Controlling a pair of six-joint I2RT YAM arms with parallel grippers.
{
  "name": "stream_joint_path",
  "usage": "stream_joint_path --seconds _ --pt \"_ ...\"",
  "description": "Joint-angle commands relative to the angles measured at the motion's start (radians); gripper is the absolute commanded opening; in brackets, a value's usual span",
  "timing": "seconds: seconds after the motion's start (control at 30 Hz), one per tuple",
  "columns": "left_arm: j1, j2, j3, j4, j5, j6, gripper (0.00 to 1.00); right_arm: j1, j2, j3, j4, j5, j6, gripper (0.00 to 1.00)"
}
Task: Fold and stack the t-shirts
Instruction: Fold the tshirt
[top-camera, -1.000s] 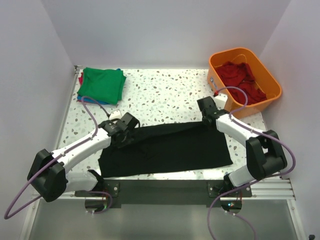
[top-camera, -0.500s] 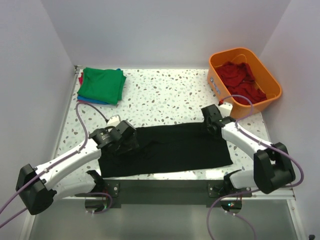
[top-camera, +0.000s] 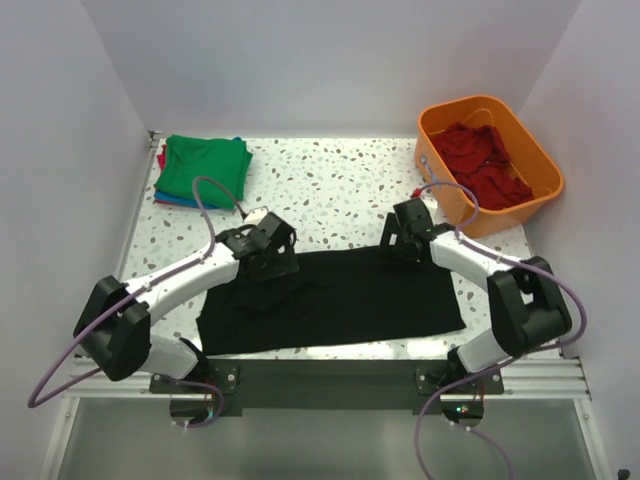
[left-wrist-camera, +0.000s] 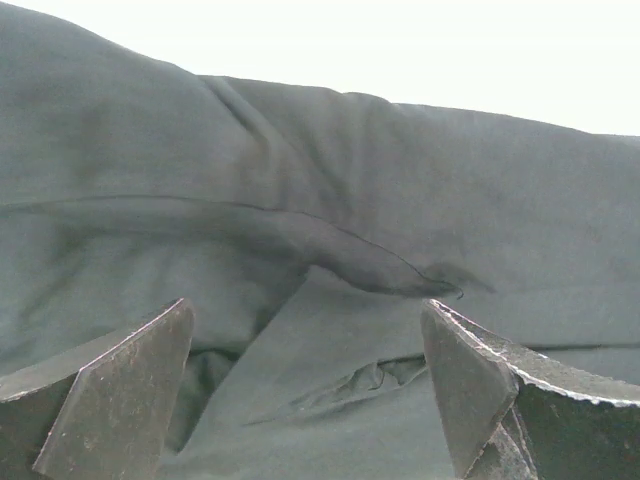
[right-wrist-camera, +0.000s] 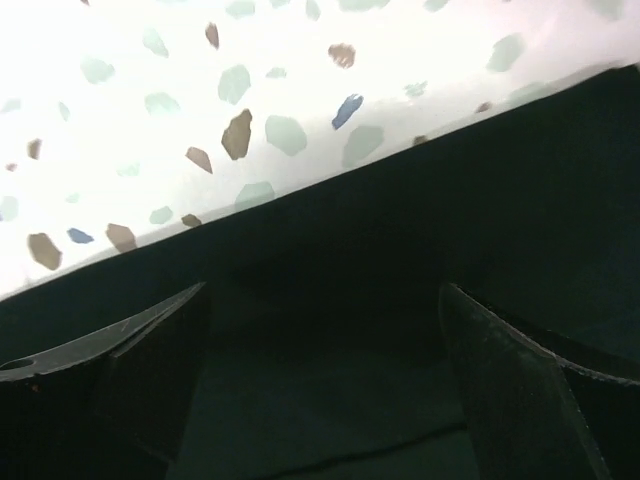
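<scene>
Left pincer (left-wrist-camera: 308, 320) farther back, shirt (left-wrist-camera: 400, 180) beneath

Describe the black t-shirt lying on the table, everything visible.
The black t-shirt is soft, matte fabric, spread as a wide rectangle at the near edge of the speckled table. Its left part is rumpled with folds; the right lies smooth. The open left end effector hangs over the wrinkles, the open right end effector at its far edge.

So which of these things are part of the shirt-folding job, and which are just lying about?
Part of the job: black t-shirt; folded stack, green on top; red shirts in the orange bin; left gripper and right gripper, both open.

Just lying about: nothing I can spot; the speckled table is only the work surface.
</scene>
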Motion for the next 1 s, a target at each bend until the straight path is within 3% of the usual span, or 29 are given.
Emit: stream_joint_path --seconds 0.0,0.17,0.43,0.63,0.87,0.97 --pt "0.001 0.019 -0.052 0.129 0.110 0.057 1.00 0.002 0.077 0.030 0.045 -0.073 -0.001 0.99" --pt "-0.024 -0.014 -0.133 0.229 0.224 0.066 1.00 -0.001 0.181 0.039 0.023 -0.062 0.036 0.99" --pt "-0.153 -0.126 -0.199 0.155 0.238 0.013 1.00 -0.001 0.196 0.016 0.025 -0.031 0.056 0.99" --pt "-0.249 -0.126 -0.238 0.195 0.316 0.065 1.00 0.000 0.200 0.002 0.026 -0.028 0.062 0.99" --pt "-0.297 -0.172 -0.143 0.177 0.282 0.143 1.00 -0.001 0.161 0.004 0.016 -0.027 0.046 0.99" --pt "-0.294 -0.209 -0.091 0.132 0.118 0.152 1.00 -0.001 0.132 0.005 0.008 -0.017 0.038 0.99"
